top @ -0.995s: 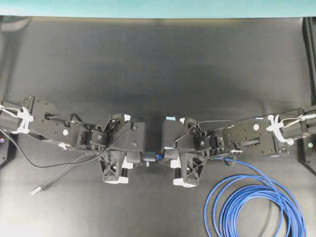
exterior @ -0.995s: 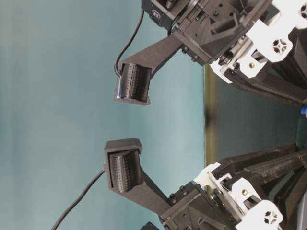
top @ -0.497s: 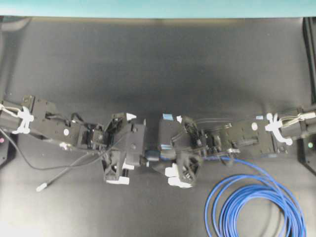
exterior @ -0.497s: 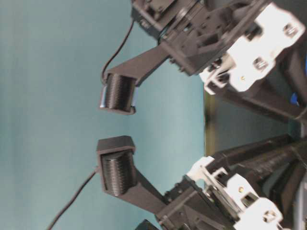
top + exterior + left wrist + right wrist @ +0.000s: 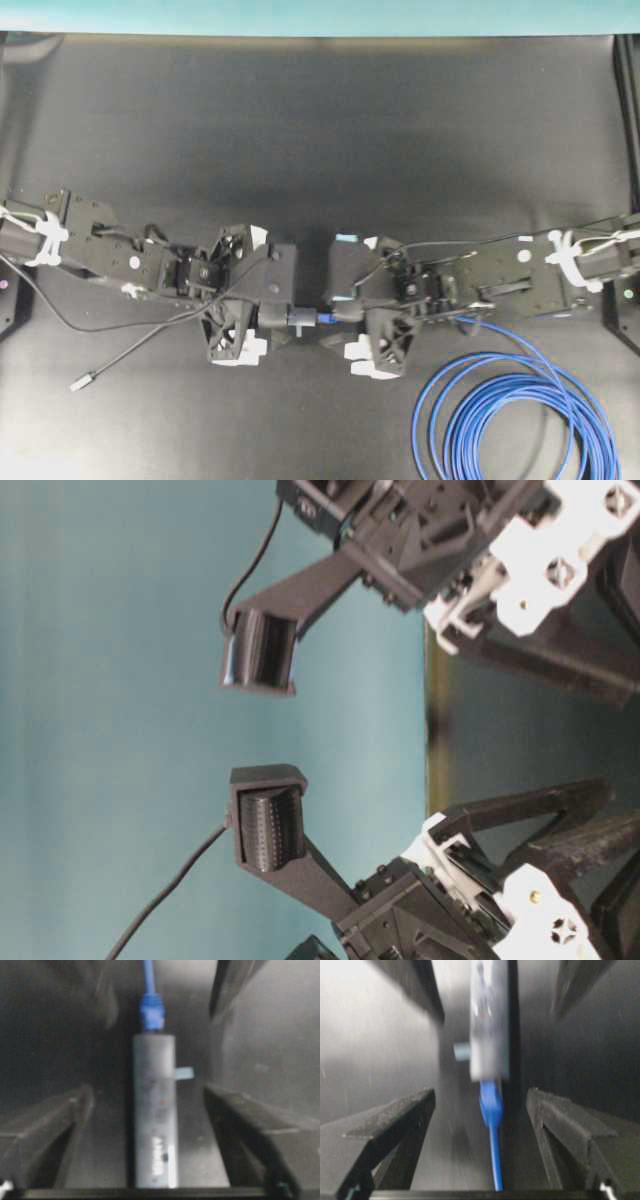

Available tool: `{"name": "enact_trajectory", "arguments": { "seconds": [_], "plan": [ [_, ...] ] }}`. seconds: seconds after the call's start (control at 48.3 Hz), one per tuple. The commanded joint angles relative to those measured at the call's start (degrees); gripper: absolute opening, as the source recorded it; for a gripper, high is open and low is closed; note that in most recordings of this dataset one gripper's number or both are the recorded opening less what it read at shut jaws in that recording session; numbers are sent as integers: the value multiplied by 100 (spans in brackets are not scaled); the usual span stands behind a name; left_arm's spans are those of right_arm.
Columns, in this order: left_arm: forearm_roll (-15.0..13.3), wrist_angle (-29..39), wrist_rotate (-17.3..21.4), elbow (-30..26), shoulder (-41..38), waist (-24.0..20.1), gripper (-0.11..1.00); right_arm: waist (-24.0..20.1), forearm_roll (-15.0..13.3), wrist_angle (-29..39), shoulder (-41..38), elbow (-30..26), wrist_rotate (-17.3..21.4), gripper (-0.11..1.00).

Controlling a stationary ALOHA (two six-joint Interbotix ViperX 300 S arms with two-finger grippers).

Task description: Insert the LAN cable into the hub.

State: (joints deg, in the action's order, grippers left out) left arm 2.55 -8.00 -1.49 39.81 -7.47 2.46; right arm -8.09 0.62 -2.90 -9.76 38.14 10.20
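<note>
Black tabletop under both arms. My left gripper fingers stand apart, clear of the hub, which lies between them on the table (lettering blurred). Blue cable plug sits in the hub's end. My right gripper fingers also apart, straddling the cable without touching.
</note>
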Motion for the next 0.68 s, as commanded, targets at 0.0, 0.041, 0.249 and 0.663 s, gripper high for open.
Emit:
{"name": "enact_trajectory", "arguments": {
  "seconds": [0.0,0.041,0.249,0.663],
  "plan": [
    [9,9,0,-18,123,18,85,-9,26,-26,220,114,18,72],
    [9,44,9,0,141,26,84,-9,44,-26,272,193,26,72],
    [18,281,0,211,562,53,84,-9,132,-62,510,483,35,72],
    [9,343,9,527,1336,141,84,-9,123,-70,809,633,26,72]
  ]
}}
